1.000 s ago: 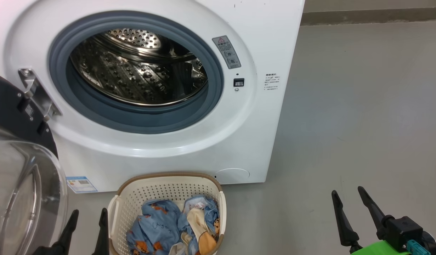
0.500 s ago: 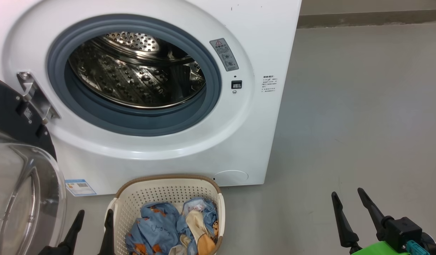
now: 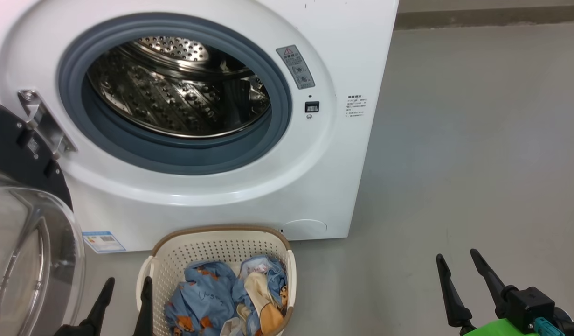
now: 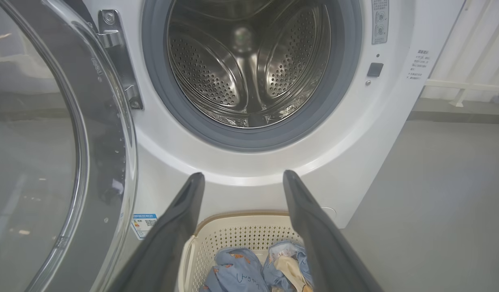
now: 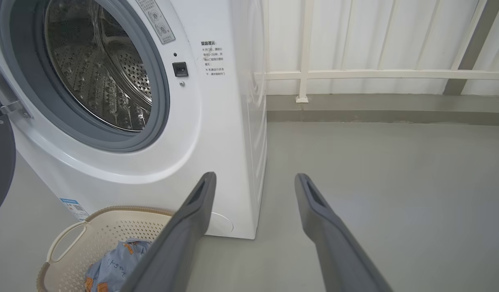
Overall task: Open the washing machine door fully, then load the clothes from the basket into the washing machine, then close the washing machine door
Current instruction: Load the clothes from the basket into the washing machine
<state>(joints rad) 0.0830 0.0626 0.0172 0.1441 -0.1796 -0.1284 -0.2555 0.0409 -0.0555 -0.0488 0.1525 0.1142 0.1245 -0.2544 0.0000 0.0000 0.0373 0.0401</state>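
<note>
- The left end effector (image 3: 129, 280) sits low in the head view, its 2 dark fingers (image 4: 174, 231) spread as wide as they go. Nothing is between them and it holds nothing.
- The right end effector (image 3: 457, 254) is spread just as wide and is also empty, over bare grey floor (image 3: 478, 140).
- The basket (image 3: 217, 229) stands on the floor just right of the left end effector, whose right finger is close beside the basket's left handle. It is well to the left of the right end effector.
- The clothes (image 3: 221, 298) lie crumpled inside the basket: light-blue and cream fabric with orange-brown prints. They are to the right of the left end effector, and neither end effector touches them.
- The washing machine (image 3: 352, 56) stands ahead of both end effectors, directly behind the basket. Its front opening lies beyond the left end effector's fingertips.
- The washing machine door (image 3: 25, 224) hangs swung open on its metal hinge (image 3: 39, 123), to the left of the left end effector. Its clear glass bowl is near the left finger, with a strip of floor showing between them.
- The perforated steel drum (image 3: 175, 93), ringed by the grey-blue gasket (image 3: 281, 112), shows above and ahead of the left end effector.
- The blue label sticker (image 3: 103, 241) sits on the machine's lower front corner, just ahead of the left end effector's left finger.
</note>
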